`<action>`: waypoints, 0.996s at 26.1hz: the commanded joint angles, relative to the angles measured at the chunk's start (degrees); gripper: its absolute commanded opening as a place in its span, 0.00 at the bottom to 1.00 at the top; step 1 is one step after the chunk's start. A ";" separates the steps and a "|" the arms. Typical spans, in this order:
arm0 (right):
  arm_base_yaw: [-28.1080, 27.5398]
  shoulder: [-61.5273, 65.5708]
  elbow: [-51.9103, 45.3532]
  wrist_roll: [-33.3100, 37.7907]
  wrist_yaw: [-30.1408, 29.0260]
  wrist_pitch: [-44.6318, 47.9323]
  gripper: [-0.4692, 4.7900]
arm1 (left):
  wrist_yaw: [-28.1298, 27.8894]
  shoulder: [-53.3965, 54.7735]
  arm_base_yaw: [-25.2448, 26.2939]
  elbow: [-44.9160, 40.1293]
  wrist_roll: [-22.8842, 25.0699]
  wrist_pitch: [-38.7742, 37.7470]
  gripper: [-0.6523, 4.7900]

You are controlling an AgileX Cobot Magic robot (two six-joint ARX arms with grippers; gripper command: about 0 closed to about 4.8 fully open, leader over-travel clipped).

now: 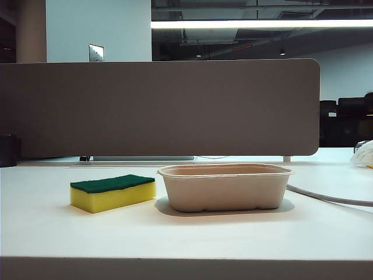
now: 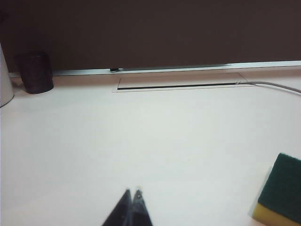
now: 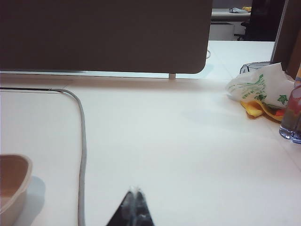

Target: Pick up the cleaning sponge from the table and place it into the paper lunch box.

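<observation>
The cleaning sponge (image 1: pixel 113 192), a yellow block with a dark green top layer, lies flat on the white table (image 1: pixel 186 239), just left of the paper lunch box (image 1: pixel 225 186). The beige box looks empty from here. Neither arm shows in the exterior view. In the left wrist view my left gripper (image 2: pixel 132 191) is shut with nothing in it, hanging over bare table, with the sponge (image 2: pixel 278 194) off to one side. In the right wrist view my right gripper (image 3: pixel 136 190) is also shut and holds nothing; a corner of the lunch box (image 3: pixel 13 186) shows to the left of a grey cable.
A grey-brown divider panel (image 1: pixel 157 108) runs along the table's far edge. A grey cable (image 3: pixel 83 150) snakes past the box. A black cup (image 2: pixel 35 71) stands far left. A white plastic bag (image 3: pixel 261 87) and clear bottles (image 3: pixel 292 113) sit at the far right.
</observation>
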 commanded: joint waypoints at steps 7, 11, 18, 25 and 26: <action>0.22 0.02 0.04 0.02 -0.09 0.76 0.08 | -0.02 0.00 -0.02 0.07 -0.20 1.11 0.11; 4.15 0.04 0.04 0.02 0.61 0.76 0.08 | -0.02 0.00 -0.02 0.07 -0.20 1.11 0.11; 25.16 3.23 0.04 0.02 0.50 0.83 0.08 | -0.02 0.02 -0.04 0.07 -0.20 1.09 0.11; 37.24 9.14 0.04 0.02 -0.28 0.59 0.08 | 0.00 0.02 -0.04 0.07 -0.20 1.09 0.11; 37.18 9.14 0.04 0.02 -0.26 0.59 0.08 | -0.02 0.00 -0.04 0.07 -0.20 1.09 0.11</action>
